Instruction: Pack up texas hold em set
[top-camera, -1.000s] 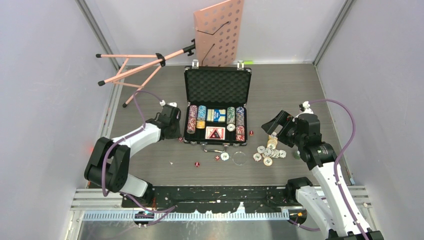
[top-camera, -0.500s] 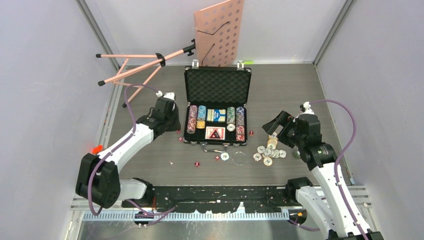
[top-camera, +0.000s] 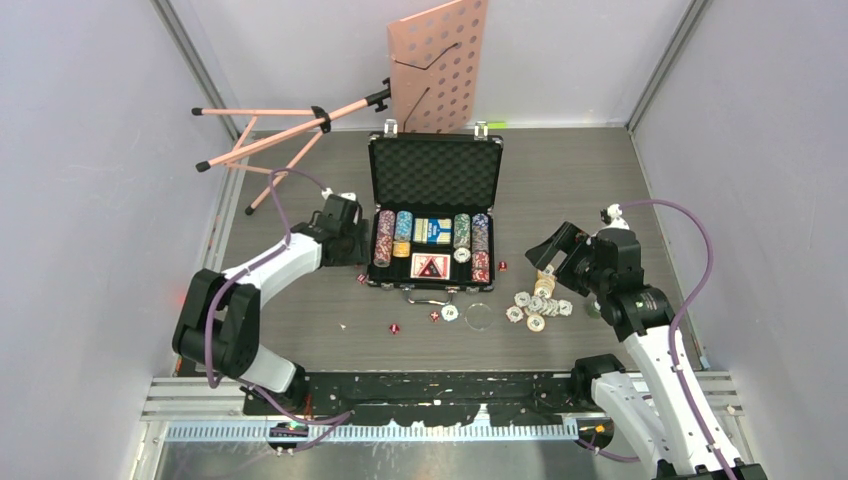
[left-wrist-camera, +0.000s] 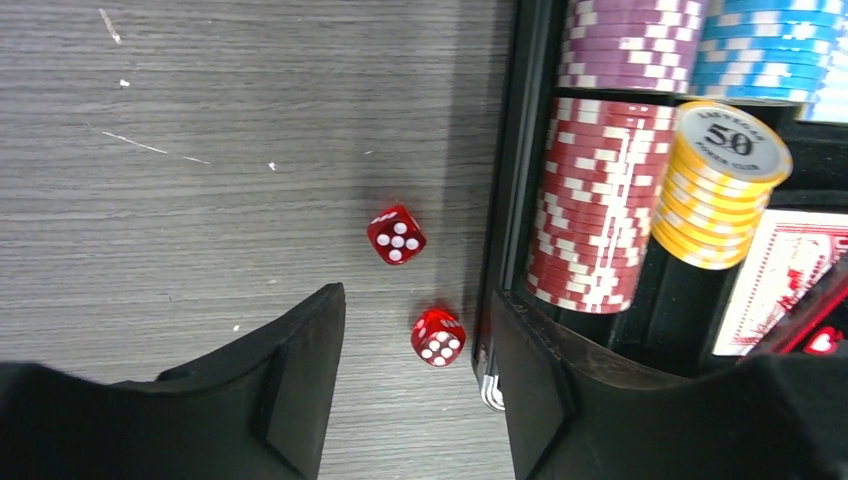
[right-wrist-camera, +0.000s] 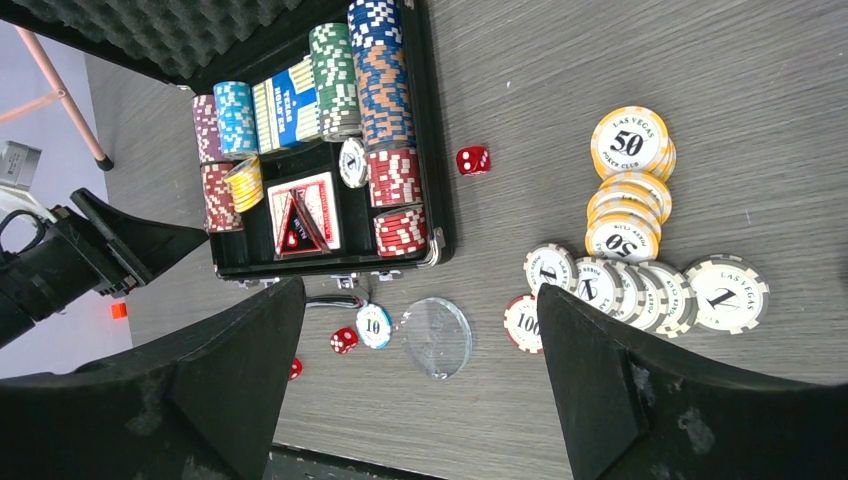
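The black briefcase (top-camera: 434, 172) lies open mid-table, with rows of chips, a blue deck (top-camera: 433, 230) and a red deck (top-camera: 430, 266) in its base. My left gripper (top-camera: 352, 252) is open and low at the case's front left corner. In the left wrist view, one red die (left-wrist-camera: 437, 336) lies between the fingers of my left gripper (left-wrist-camera: 417, 310) and another die (left-wrist-camera: 396, 234) lies just beyond. My right gripper (top-camera: 550, 246) is open and empty above the loose chips (top-camera: 535, 305). These chips are yellow 50s (right-wrist-camera: 628, 140) and white ones (right-wrist-camera: 640, 290).
A clear disc (right-wrist-camera: 437, 337), a blue 10 chip (right-wrist-camera: 373, 326) and red dice (right-wrist-camera: 343, 340) lie in front of the case handle. Another die (right-wrist-camera: 472, 160) lies right of the case. The pink music stand (top-camera: 437, 65) lies at the back, its legs (top-camera: 262, 140) to the left.
My left arm's elbow swung out to the left and came back. Its gripper shifted slightly but stays by the case's left side. The right arm has barely moved.
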